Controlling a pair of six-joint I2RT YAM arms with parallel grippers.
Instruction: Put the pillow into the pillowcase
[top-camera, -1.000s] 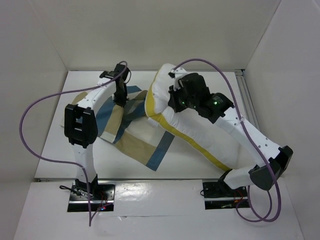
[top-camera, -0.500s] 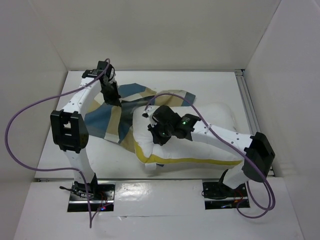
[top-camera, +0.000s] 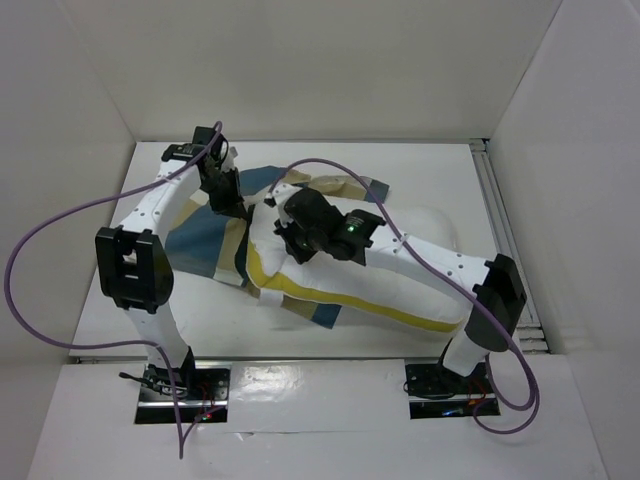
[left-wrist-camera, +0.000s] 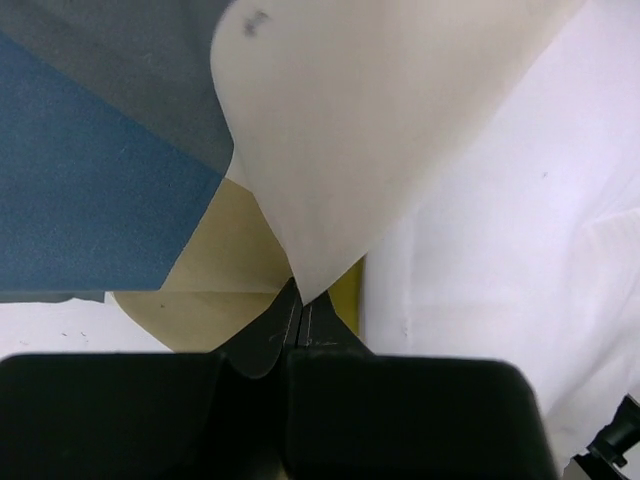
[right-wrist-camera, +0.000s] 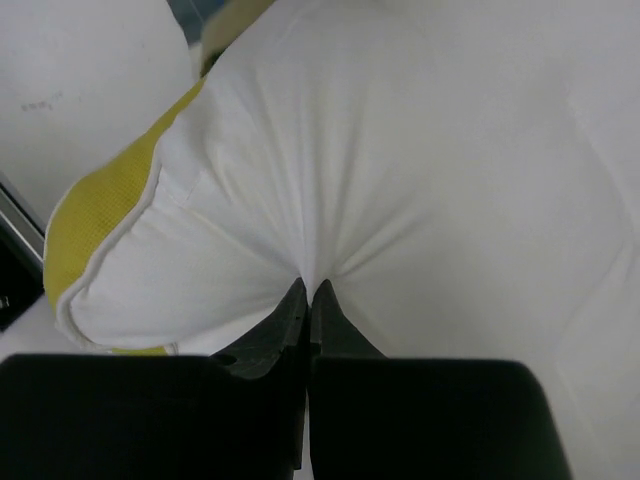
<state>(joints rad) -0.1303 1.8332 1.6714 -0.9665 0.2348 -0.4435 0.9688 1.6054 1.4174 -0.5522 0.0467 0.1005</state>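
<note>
Right now, nearest you, the pillow (top-camera: 345, 290) lies across the table (top-camera: 110, 300) in front of the right arm's base. Its yellow-edged end points left toward the pillowcase (top-camera: 203, 235). Your right gripper (right-wrist-camera: 308, 288) is clamped on a pinch of the white cover close to that end, fingers together with the cloth puckered between them.

Beyond it, the checked pillowcase lies spread on the left half of the table, meeting the pillow's end. I cannot tell whether any of the pillow is inside yet.

Farthest back, your left gripper (left-wrist-camera: 300, 300) is pinched tight on a cream flap of the pillowcase and lifts it.

I judge the step in hand is feeding the leading end into the mouth. Raise that flap high so the opening gapes, and aim the pillow's corner low beneath it. Push along the table rather than down, or the case will likely bunch and slide away.
</note>
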